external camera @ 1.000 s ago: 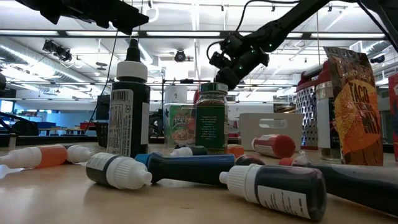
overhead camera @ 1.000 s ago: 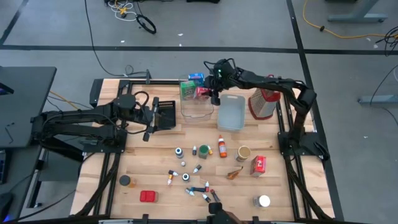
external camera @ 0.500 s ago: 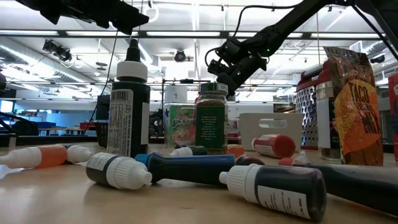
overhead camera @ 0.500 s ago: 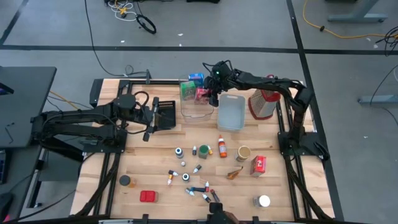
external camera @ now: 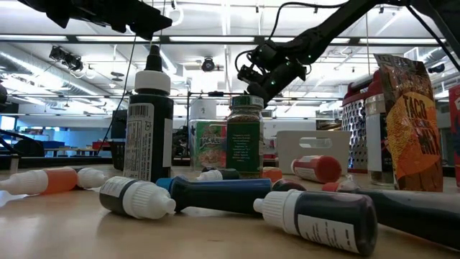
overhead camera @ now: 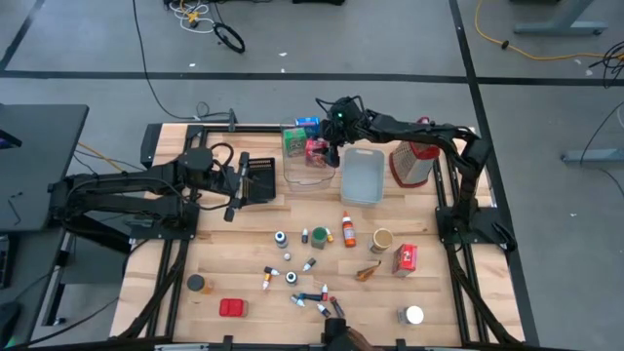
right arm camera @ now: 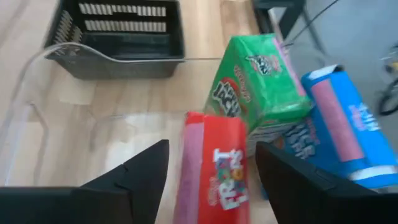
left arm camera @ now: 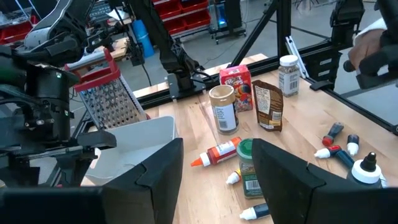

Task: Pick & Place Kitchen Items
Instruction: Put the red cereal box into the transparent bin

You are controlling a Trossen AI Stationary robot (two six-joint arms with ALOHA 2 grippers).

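Red box (right arm camera: 210,168) upright beside green box (right arm camera: 256,93) and blue box (right arm camera: 336,118), under right end effector (overhead camera: 332,156), spread open, empty. Left end effector (overhead camera: 237,185) near black basket (overhead camera: 260,178), apart, holding nothing.

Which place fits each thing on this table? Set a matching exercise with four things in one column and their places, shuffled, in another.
Things:
1. metal grater
2. black basket
3. flat red box
4. right gripper

Places:
A. at the left gripper
B. near table edge, left part
C. above the little red, green and blue boxes at the far edge
D. right of the grey-blue bin

Pairs: 1-D, 2-A, 3-B, 4-C
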